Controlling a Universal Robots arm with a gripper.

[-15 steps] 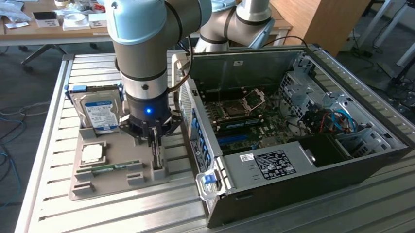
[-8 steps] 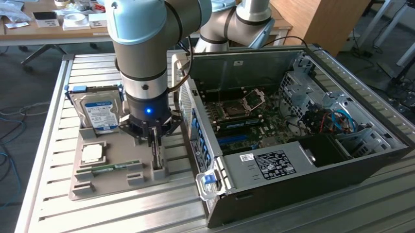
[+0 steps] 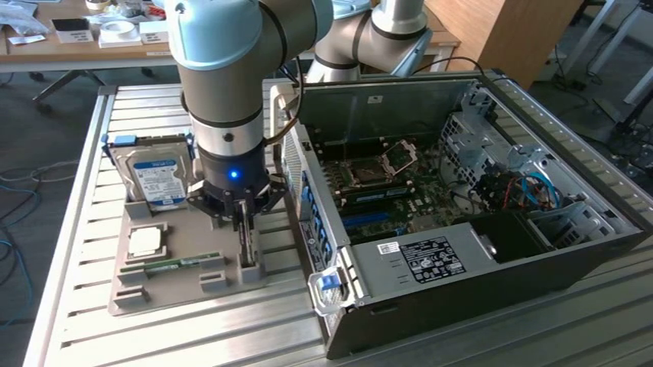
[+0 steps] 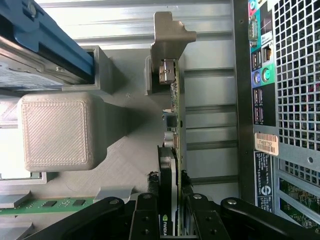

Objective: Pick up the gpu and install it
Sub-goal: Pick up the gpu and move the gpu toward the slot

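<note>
On a slatted metal table (image 3: 204, 336), in the exterior view, a grey tray (image 3: 153, 294) lies at nine o'clock of an open computer case (image 3: 459, 267). A wooden desk (image 3: 61, 50) stands at eleven o'clock on grey floor (image 3: 30, 122). The gripper (image 3: 241, 222) is down over the gpu (image 3: 246, 248), which stands on edge along the tray's three o'clock side. In the wrist view, the gripper (image 4: 169, 181) pinches the gpu (image 4: 173, 120) by both faces, between the tray (image 4: 115, 165) and the computer case (image 4: 295, 75).

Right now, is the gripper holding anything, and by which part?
The gripper pinches the gpu across both faces at its cooler end, opposite the bracket; card stands in grey holder.
</note>
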